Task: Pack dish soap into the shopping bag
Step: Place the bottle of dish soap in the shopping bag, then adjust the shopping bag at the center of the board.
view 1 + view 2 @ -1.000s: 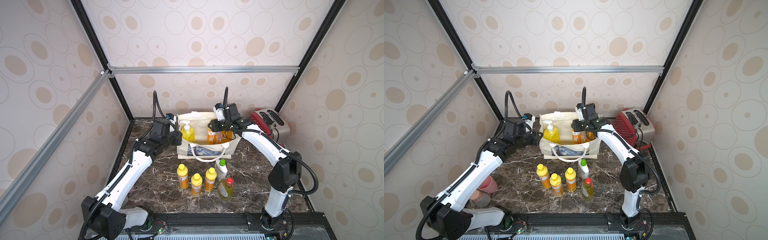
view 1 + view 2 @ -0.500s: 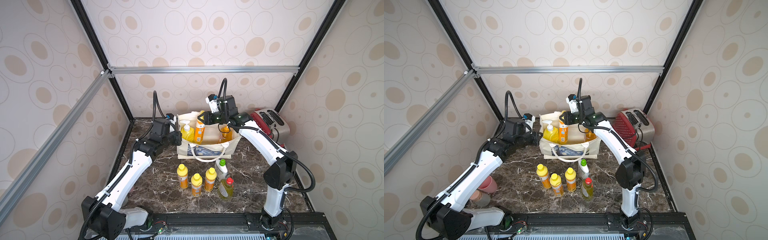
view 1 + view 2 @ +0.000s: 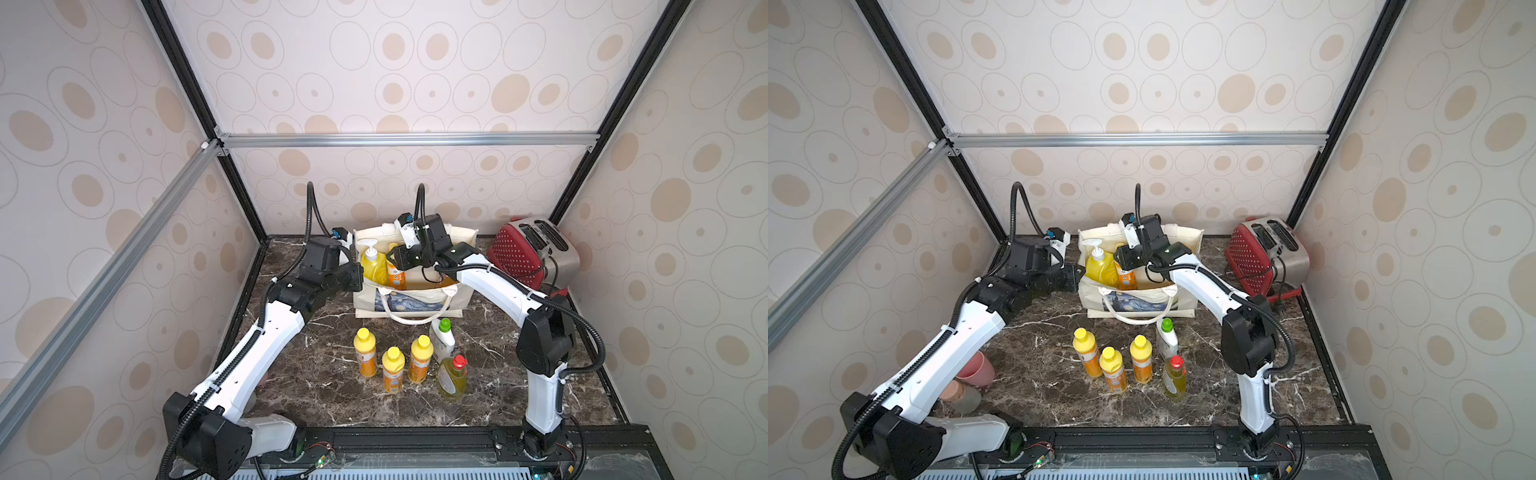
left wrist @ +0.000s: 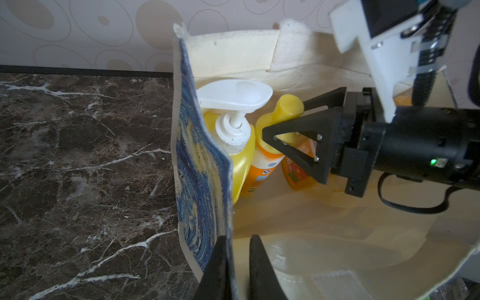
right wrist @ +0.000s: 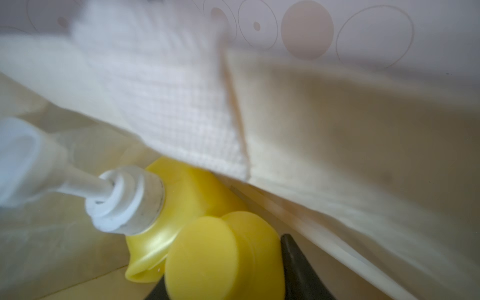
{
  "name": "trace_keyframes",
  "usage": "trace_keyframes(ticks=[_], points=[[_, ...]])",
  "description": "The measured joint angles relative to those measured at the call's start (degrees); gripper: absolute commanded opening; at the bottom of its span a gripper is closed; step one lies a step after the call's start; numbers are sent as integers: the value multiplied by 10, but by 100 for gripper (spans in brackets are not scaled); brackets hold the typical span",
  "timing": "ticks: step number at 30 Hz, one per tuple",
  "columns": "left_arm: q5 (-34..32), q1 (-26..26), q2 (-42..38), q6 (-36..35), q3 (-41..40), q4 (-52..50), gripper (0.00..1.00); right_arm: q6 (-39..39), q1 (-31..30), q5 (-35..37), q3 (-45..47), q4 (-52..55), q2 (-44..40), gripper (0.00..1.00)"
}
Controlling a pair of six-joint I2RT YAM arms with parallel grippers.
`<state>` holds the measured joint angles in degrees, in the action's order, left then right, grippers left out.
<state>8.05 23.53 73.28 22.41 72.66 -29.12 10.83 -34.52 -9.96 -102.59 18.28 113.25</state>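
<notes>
Right fingers (image 4: 331,130) astride bottle (image 4: 263,158) (in bag (image 4: 202,155))

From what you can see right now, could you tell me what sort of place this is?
Probably a robot test cell staged as a kitchen counter: wallpapered panels on an aluminium frame enclose a marble-look tabletop, with a red toaster in the corner.

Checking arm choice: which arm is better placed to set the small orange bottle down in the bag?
Right. The right gripper holds the small orange bottle inside the shopping bag; the left gripper is clamped on the bag's printed wall.
</notes>
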Motion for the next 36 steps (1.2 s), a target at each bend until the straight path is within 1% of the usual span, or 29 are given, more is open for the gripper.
trace_keyframes(ticks=[3, 5, 9, 12, 14, 19, 21, 22, 25, 27, 31, 33, 35, 36], points=[[0, 0, 0, 0, 0, -1, 17, 0, 0, 8, 23, -23, 0, 12], [0, 0, 0, 0, 0, -1, 18, 1, 0, 10, 28, -34, 0, 20], [0, 0, 0, -2, 0, -1, 21, 5, 0, 11, 37, -52, 0, 40], [0, 0, 0, -3, 0, -1, 26, 9, 0, 12, 42, -60, -2, 56], [1, 0, 0, -4, 0, -2, 29, 8, 0, 12, 43, -59, -5, 64], [1, 0, 0, -7, 0, -3, 39, 2, -1, 6, 40, -48, -35, 75], [1, 0, 0, -8, 0, -4, 46, 0, -2, 3, 28, -32, -48, 78], [0, 0, 0, -9, 0, -5, 50, 0, -2, 1, 18, -24, -54, 83], [0, 0, 0, -9, 0, -7, 64, -8, -2, -6, -10, 2, -68, 85], [-3, 0, 0, -8, 0, -8, 70, -11, -2, -11, -29, 26, -79, 85], [-11, 0, -4, -8, 0, -12, 76, -25, -2, -27, -72, 95, -99, 83], [-17, 0, -10, -9, 0, -18, 80, -33, -2, -34, -83, 132, -117, 82], [-21, 0, -20, -8, -1, -22, 87, -43, -2, -39, -83, 173, -144, 78], [-22, 0, -26, -9, -1, -25, 92, -46, -2, -43, -83, 194, -160, 76]])
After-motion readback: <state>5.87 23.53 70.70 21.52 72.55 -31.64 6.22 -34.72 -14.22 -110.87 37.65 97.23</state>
